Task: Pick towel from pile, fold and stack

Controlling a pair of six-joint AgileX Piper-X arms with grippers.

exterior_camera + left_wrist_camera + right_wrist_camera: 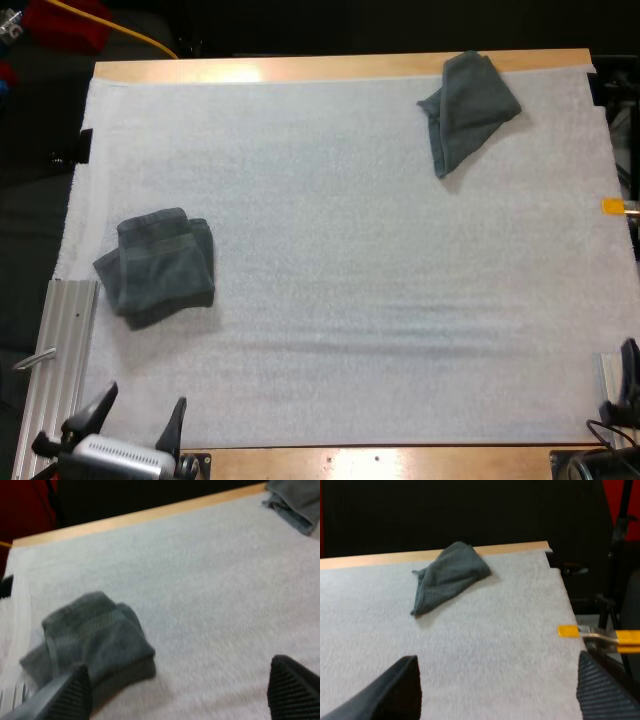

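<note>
The jaws of the left gripper (145, 397) are found released, the two black fingers (67, 692) standing well apart with nothing between them. The jaws of the right gripper (497, 690) are likewise spread and grasping nothing. Two dark grey-green towels are noted on the white mat (350, 300). A compact, roughly folded towel (160, 265) lies near the mat's left edge, just beside a metal rail (68, 350). A loosely crumpled towel (468, 108) lies at the far right, close to the wooden table edge (300, 68), and the two are well apart. It is judged that the bundle on the left may be counted as a first towel folded and set down, though its folds are uneven and this cannot be confirmed. The crumpled towel is judged to be outstanding: it is not yet picked up, not yet folded, and not yet stacked on the other. The left arm is held high at the near left corner of the table, its open fingers pointed across the mat towards the folded towel and short of it. The right arm is held at the near right edge, its fingers directed along the mat towards the crumpled towel, which lies well ahead of them.
</note>
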